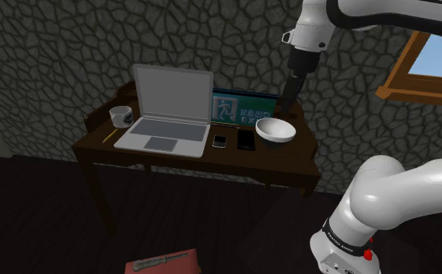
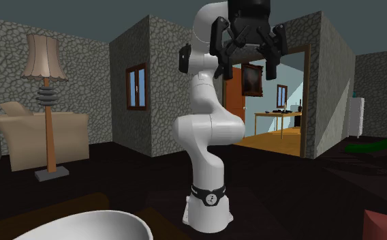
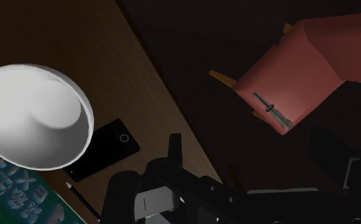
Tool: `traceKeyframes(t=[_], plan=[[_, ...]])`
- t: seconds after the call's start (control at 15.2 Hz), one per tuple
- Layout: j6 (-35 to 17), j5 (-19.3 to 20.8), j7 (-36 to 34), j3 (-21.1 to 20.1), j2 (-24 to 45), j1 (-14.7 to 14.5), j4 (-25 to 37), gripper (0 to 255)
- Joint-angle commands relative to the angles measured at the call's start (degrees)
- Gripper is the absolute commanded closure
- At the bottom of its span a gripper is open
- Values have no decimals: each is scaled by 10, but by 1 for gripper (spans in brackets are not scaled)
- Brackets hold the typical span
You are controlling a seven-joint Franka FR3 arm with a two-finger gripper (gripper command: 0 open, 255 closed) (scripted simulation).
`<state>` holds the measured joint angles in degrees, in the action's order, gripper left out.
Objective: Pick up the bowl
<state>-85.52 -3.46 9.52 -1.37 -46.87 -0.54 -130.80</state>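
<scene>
One arm only, so there is no choice of side. The gripper has its fingers spread wide apart, with nothing between them and nothing held. In the shoulder view the gripper hangs above the desk, pointing down over the far right part of the top.

Bowl: white, round, upright with its open side up. It sits on the desk's right end, just right of a black phone and in front of a green sign. From the gripper it lies below and toward the far side. The fingertips hang high up on its near side, well clear of it. The wrist view agrees: the bowl lies off to one side of the fingers, not between them.

Long axis: none, since the bowl is round, so any point on the rim will serve. Judgement: you need a small shift toward the bowl to put one finger inside the rim and one outside, then a straight descent. The laptop sits well apart to the left and should not hinder you.
</scene>
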Motion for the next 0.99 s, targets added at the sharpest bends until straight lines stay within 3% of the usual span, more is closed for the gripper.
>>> traceKeyframes(t=[0.0,0.46,0.92], plan=[[0,0,0,0,0,0,0,0],[-134,58,65,40,4,17,-106,0],[-286,115,123,87,56,42,-174,0]])
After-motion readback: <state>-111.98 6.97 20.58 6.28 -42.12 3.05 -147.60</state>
